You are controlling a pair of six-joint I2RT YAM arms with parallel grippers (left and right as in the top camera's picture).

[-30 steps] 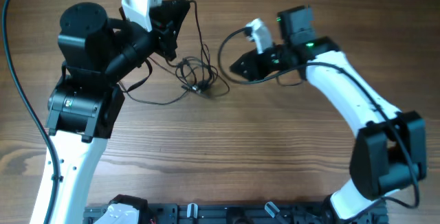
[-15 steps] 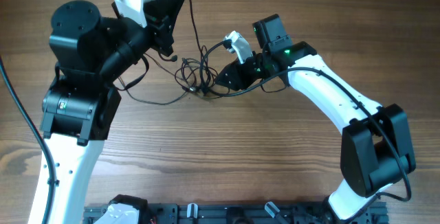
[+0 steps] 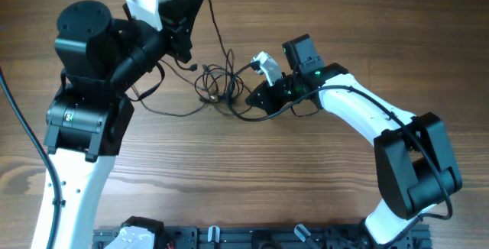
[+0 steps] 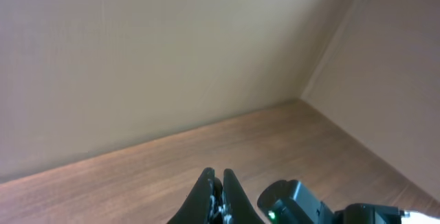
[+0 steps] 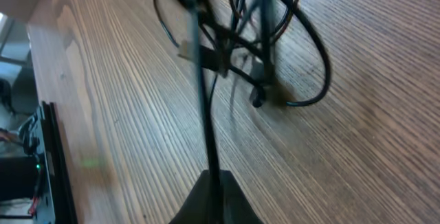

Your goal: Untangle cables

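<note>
The cables (image 3: 218, 85) are thin black wires in a small tangle on the wooden table, between the two arms. The tangle also shows in the right wrist view (image 5: 254, 52). My left gripper (image 3: 200, 0) is raised behind and left of the tangle. Its jaws (image 4: 215, 181) are shut on one thin cable that hangs down to the tangle. My right gripper (image 3: 258, 96) sits just right of the tangle, low over the table. It is shut (image 5: 210, 179) on a black cable strand (image 5: 203, 93) that runs straight up into the tangle.
The wooden table (image 3: 252, 173) stretches out in front of the tangle. A loose cable strand runs from the tangle toward the left arm. A black rail (image 3: 229, 237) runs along the near edge. A beige wall (image 4: 172, 45) stands behind.
My right gripper has moved down and toward the near edge, at the tangle's right side, and shut. My left gripper shifted slightly left and back. The tangle was drawn a little tighter.
</note>
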